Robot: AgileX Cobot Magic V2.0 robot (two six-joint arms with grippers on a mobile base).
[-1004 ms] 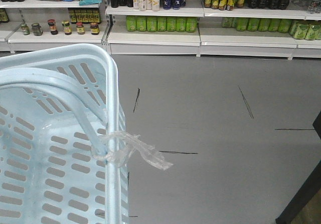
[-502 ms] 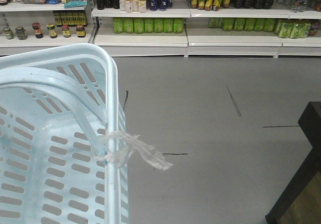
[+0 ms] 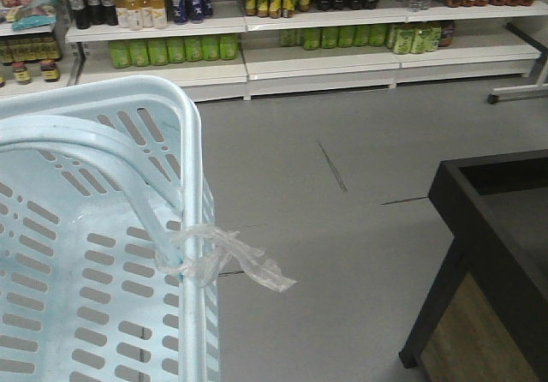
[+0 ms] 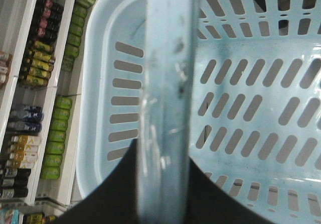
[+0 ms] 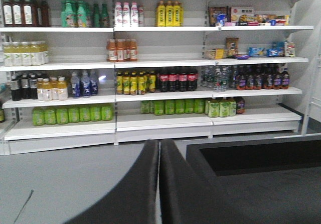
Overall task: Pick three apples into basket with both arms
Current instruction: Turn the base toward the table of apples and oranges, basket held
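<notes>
Shelves (image 3: 300,61) have slid leftward in the front view since a second ago, and a dark tabletop (image 3: 479,228) with a wood-tone side has come into view to the right of the basket (image 3: 184,108), where before you saw only a sliver of it. Basket itself hasn't budged in that view: low and left, close to the camera, its near corner rim uppermost and its slotted walls dropping away below. Its hoop handle (image 3: 128,164) arcs over the open top, and a scrap of clear film (image 3: 231,258) is knotted to the rim on the side facing the tabletop. Grey floor (image 3: 342,228) with dark scuff lines lies between basket and tabletop, and they're apart. Green bottles (image 3: 171,50) sit on the low shelf straight beyond the basket. In the left wrist view your left gripper (image 4: 163,189) has its black jaws either side of the handle, clamped onto it, with the basket interior directly beneath. Your right gripper (image 5: 159,151) has jaws clenched together on nothing, only a hairline seam between them, aimed at the stocked shelves with the tabletop's black edge just below. Nothing shows inside the visible part of the basket.
</notes>
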